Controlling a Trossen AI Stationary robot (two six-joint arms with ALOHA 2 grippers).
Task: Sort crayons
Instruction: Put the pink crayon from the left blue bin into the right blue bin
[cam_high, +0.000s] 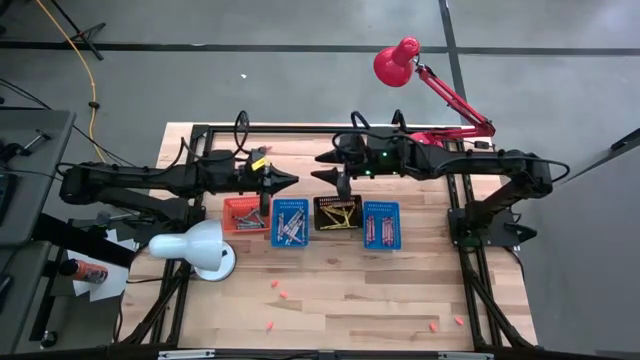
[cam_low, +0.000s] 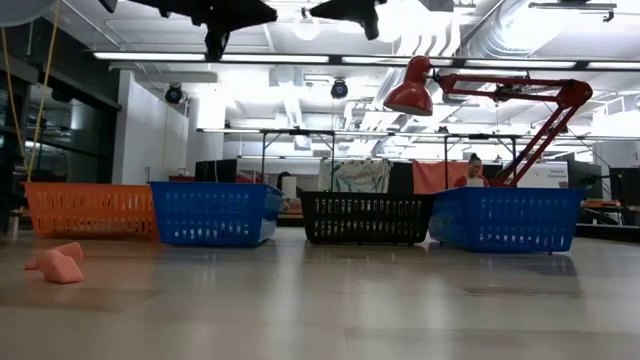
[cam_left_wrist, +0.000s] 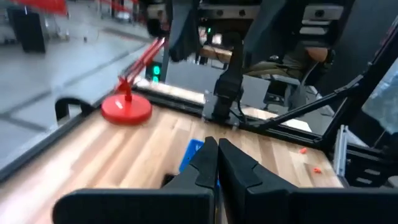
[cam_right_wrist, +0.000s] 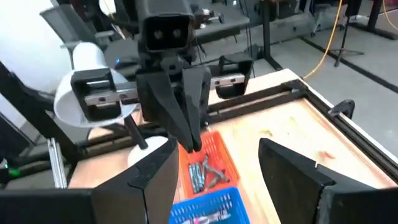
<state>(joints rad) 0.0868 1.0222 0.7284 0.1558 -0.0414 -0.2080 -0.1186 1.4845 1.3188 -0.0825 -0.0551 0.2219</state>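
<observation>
Several pink-orange crayons lie loose on the near part of the table (cam_high: 275, 284), (cam_high: 268, 325), (cam_high: 433, 326); two show close in the low view (cam_low: 55, 263). More crayons lie in the baskets: orange (cam_high: 242, 214), blue (cam_high: 288, 222), black (cam_high: 338, 212) and a second blue (cam_high: 381, 224). My left gripper (cam_high: 292, 182) is shut and empty, held high over the table behind the left blue basket, pointing right. My right gripper (cam_high: 322, 168) is open and empty, held high over the table behind the black basket, pointing left at the left gripper (cam_right_wrist: 186, 118).
A white lamp (cam_high: 195, 248) stands near the left baskets. A red lamp (cam_high: 398, 62) reaches over the far edge, its base (cam_left_wrist: 126, 109) on the table's far right. A black frame (cam_high: 470, 215) borders the table. Bare wood lies in front of the baskets.
</observation>
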